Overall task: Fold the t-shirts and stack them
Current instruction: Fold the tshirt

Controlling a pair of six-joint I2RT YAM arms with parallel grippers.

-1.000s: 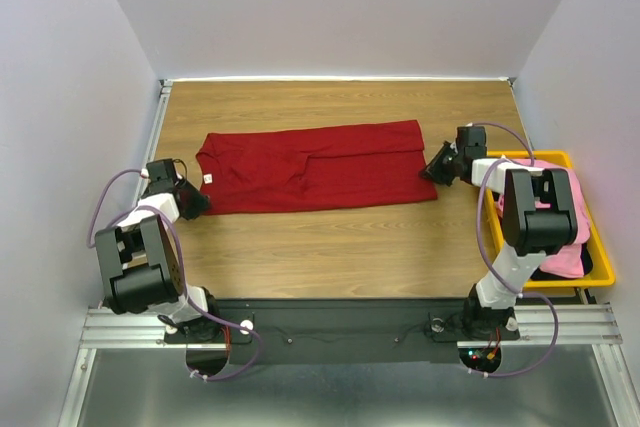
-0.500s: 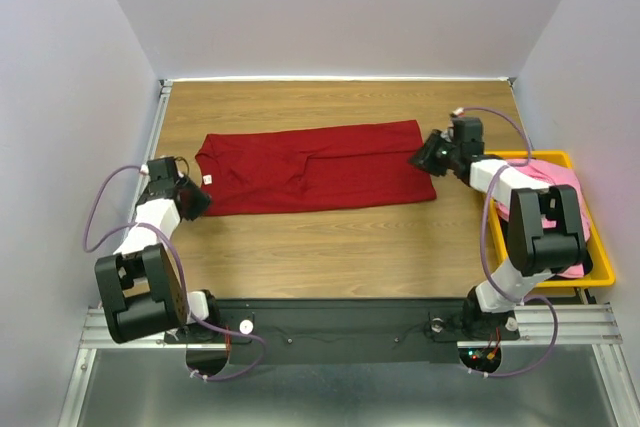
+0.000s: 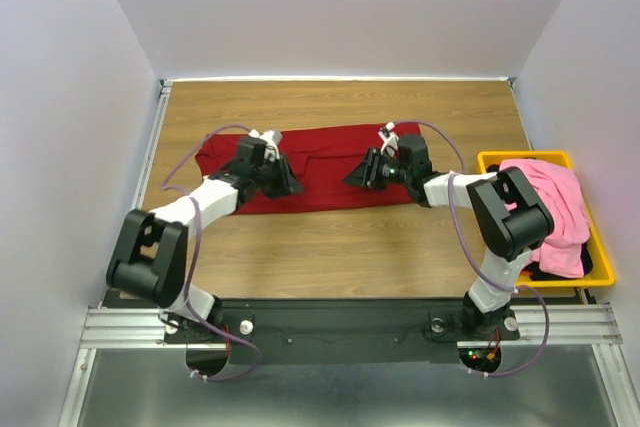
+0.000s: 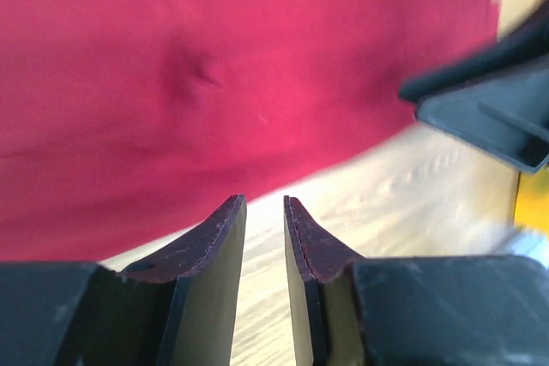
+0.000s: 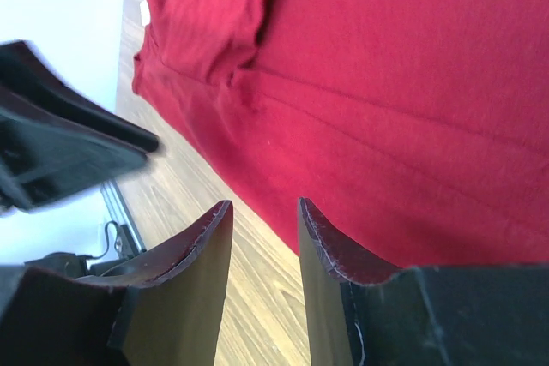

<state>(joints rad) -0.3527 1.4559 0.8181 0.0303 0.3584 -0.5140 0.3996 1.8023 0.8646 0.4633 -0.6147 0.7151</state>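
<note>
**Both grippers over the red shirt, neither holding it**

On the wooden table (image 3: 330,247), a little toward 12 o'clock from its middle, the dark red t-shirt (image 3: 322,159) lies flat, folded into a long band that runs from 9 o'clock to 3 o'clock. The left gripper (image 3: 290,185) sits over the cloth at about 8 o'clock from the shirt's middle. The right gripper (image 3: 352,177) sits at about 4 o'clock from it. Their tips point toward each other, with a stretch of shirt between them.

In the left wrist view, the left gripper (image 4: 264,203) has its fingers slightly parted, with bare wood showing through the gap. Nothing is pinched, and the red cloth (image 4: 214,66) lies beyond the tips, toward 12 o'clock. The right gripper appears as a dark blur at 3 o'clock.

In the right wrist view, the right gripper (image 5: 264,205) is likewise parted and empty, its tips over the shirt's near hem. A small white neck label (image 5: 144,13) shows at 10 o'clock.

At the table's 3 o'clock edge stands the yellow bin (image 3: 490,157). The pink t-shirt (image 3: 555,207) is heaped in it, lying inside the rim. The black t-shirt (image 3: 545,272) peeks out beneath it at 6 o'clock.
</note>
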